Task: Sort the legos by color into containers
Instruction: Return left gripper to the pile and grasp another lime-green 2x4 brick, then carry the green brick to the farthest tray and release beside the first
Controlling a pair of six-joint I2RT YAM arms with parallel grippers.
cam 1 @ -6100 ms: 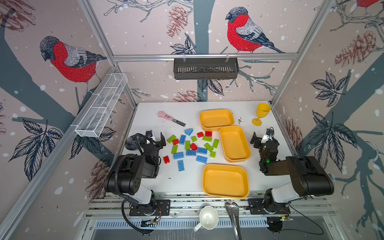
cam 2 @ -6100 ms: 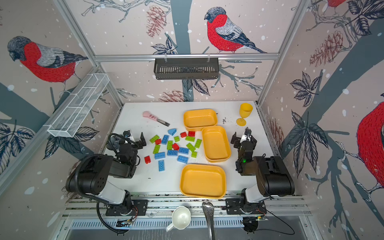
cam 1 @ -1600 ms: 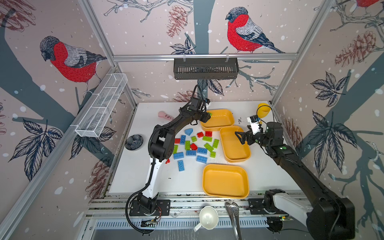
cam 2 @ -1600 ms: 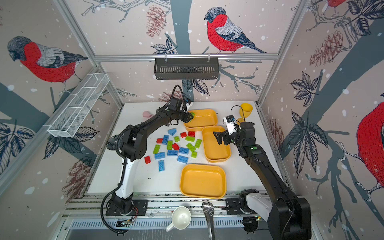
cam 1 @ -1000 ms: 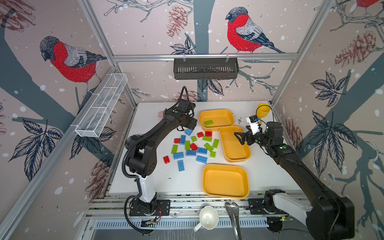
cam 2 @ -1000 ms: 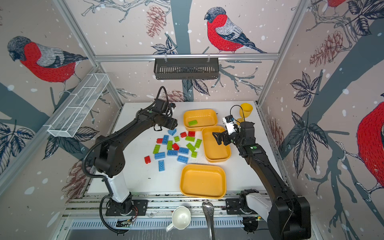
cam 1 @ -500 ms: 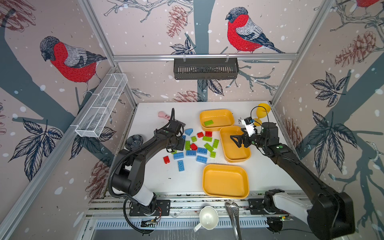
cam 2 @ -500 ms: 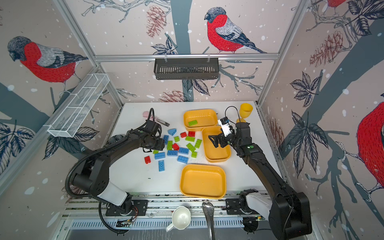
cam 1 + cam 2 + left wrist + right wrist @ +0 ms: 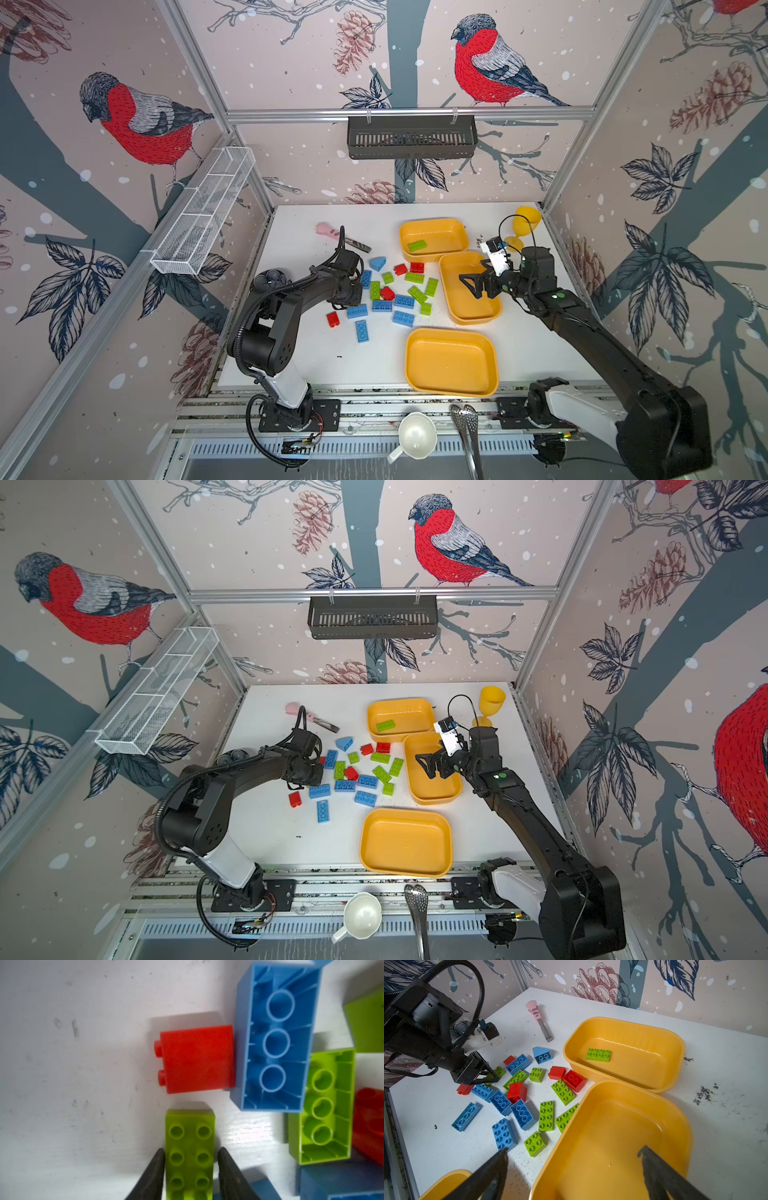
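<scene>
White tabletop [image 9: 299, 353] | sorted: one green brick [image 9: 417, 246] in 1 o'clock tray [image 9: 444, 232]; 3 o'clock tray [image 9: 473, 309], 5 o'clock tray [image 9: 451, 361] bare | unsorted: some twenty loose bricks [image 9: 404, 300], centre | left gripper [image 9: 191, 1149] closing on second green brick [image 9: 190, 1126], 9 o'clock edge | right gripper [image 9: 573, 1150] spread wide, empty

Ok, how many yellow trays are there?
3. The back tray holds one green brick; the middle tray lies under the right gripper; the front tray is empty. None seems hidden.

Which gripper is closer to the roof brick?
Left. Left gripper, closing on a green brick, is near the roof brick; right gripper is past the pile, above the middle tray.
</scene>
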